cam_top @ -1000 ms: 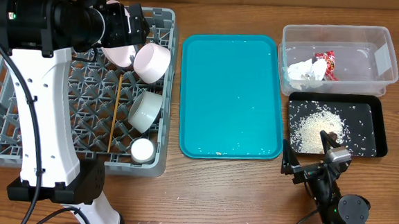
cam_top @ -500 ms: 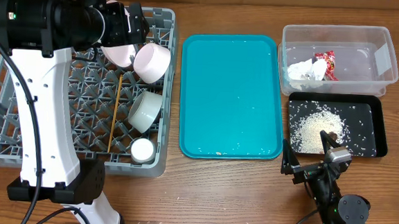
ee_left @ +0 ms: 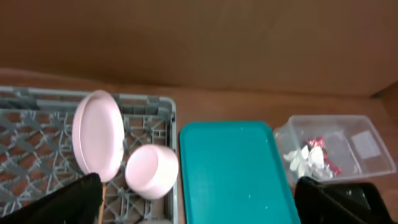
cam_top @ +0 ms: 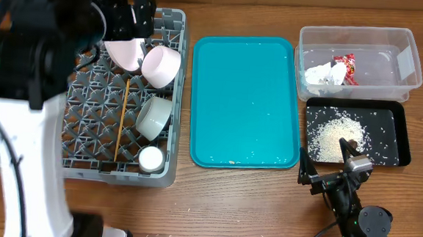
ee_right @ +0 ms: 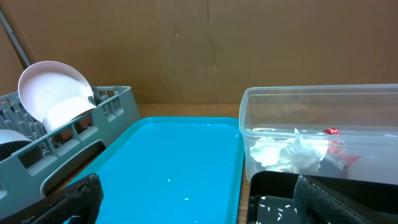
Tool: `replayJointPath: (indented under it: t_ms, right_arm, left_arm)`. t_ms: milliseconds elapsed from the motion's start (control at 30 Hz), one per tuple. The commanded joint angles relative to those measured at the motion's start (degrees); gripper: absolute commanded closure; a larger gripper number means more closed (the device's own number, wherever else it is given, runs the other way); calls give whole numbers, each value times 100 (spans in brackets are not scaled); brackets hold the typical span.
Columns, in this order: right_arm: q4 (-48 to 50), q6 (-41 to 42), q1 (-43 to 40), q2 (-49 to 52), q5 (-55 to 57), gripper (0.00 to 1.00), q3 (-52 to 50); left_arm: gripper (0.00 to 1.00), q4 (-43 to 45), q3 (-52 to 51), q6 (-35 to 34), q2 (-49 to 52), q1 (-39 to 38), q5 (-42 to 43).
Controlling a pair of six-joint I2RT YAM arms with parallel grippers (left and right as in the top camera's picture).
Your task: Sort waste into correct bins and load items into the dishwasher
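The grey dish-rack crate holds the round pinkish plate standing on edge, a pinkish bowl, a white bowl, a small white cup and the chopsticks. My left gripper is open and empty above the plate; in the left wrist view the left gripper is spread wide. The clear tub holds the red-and-white wrapper and the crumpled paper. The black tray holds rice. My right gripper, seen in the right wrist view, is open and empty near the table's front edge.
The teal serving tray lies between the crate and the bins, with only a few stray grains on it. The left arm's white body covers the crate's left side. A brown wall stands behind the table.
My left arm has lifted up toward the camera and shifted slightly left, away from the plate. The dishes and the right arm have not moved.
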Motion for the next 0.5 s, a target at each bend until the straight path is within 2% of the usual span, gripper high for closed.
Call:
replayJointPath:
  t_ms: [0, 333, 367, 467]
  right_arm:
    - [33, 17, -11, -48, 79, 0, -61]
    - [33, 17, -11, -48, 79, 0, -61]
    - [33, 17, -11, -48, 79, 0, -61]
    - [33, 17, -11, -48, 79, 0, -61]
  left_arm:
    - [0, 752, -1298, -57, -859, -9, -144]
    - [0, 3305, -5121, 334, -3244, 96, -507]
    - [0, 3901, -5998, 337, -3797, 223, -485]
    - [0, 4782, -7287, 334, -4634, 413, -420]
